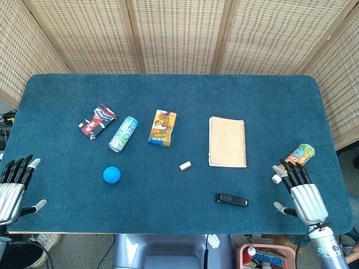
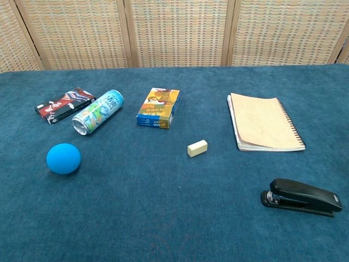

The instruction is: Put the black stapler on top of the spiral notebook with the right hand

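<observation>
- The black stapler [image 1: 230, 199] [image 2: 301, 197] lies flat on the table [image 1: 263, 95] [image 2: 163, 218] near the front edge, right of the middle, with nothing touching it.
- The spiral notebook [image 1: 227, 142] [image 2: 264, 129] lies closed just behind the stapler, towards the table's middle, its tan cover up and its wire binding on the right side; the two are apart.
- The right hand [image 1: 300, 193] hovers at the table's front right corner, well apart from the stapler, fingers spread and holding nothing.
- An orange bottle [image 1: 296, 157] lies on its side just beyond that hand's fingertips, partly hidden by them.
- The left hand [image 1: 12, 188] sits at the front left corner, fingers apart and empty.
- A small cream eraser [image 1: 185, 165] [image 2: 197, 148] lies left of the notebook.
- Further left are a colourful box [image 1: 162, 128] [image 2: 158, 108], a can [image 1: 123, 134] [image 2: 98, 112] on its side, a dark packet [image 1: 97, 121] [image 2: 64, 105] and a blue ball [image 1: 111, 175] [image 2: 63, 158].
</observation>
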